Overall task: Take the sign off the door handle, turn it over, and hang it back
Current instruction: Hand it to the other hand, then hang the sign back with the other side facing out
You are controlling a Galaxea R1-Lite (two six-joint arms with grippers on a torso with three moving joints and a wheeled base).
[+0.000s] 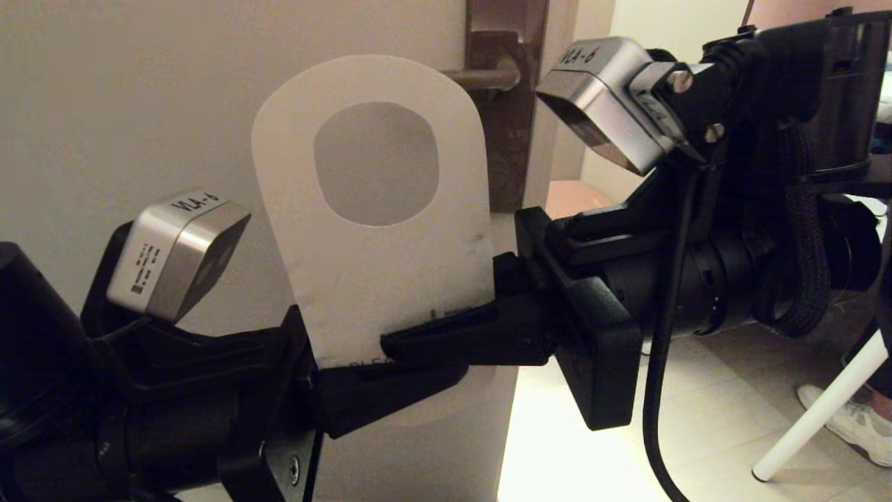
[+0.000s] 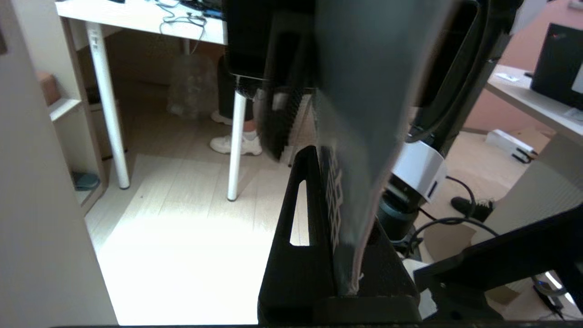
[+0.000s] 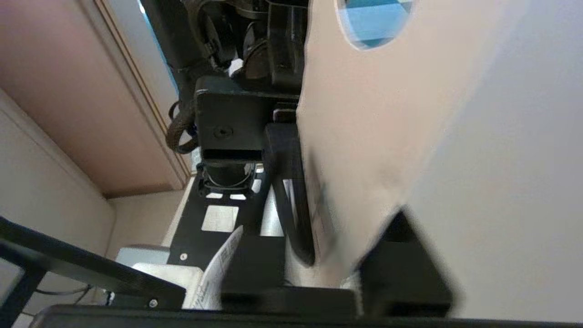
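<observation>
The sign [image 1: 376,272] is off the door handle [image 1: 481,78], held upright just before the door with its pale grey face toward the head camera. Both the left gripper [image 1: 390,387] and the right gripper [image 1: 446,335] have jaws clamped on its lower end, seemingly mid-handover. Removal looks done; rehanging is left, and whether the flip is finished is unclear.

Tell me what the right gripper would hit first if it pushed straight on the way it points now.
The right gripper, shut on the sign, points across toward the left gripper, which grips the sign's lower end. It would probably meet that gripper's fingers first; depth is unclear.
</observation>
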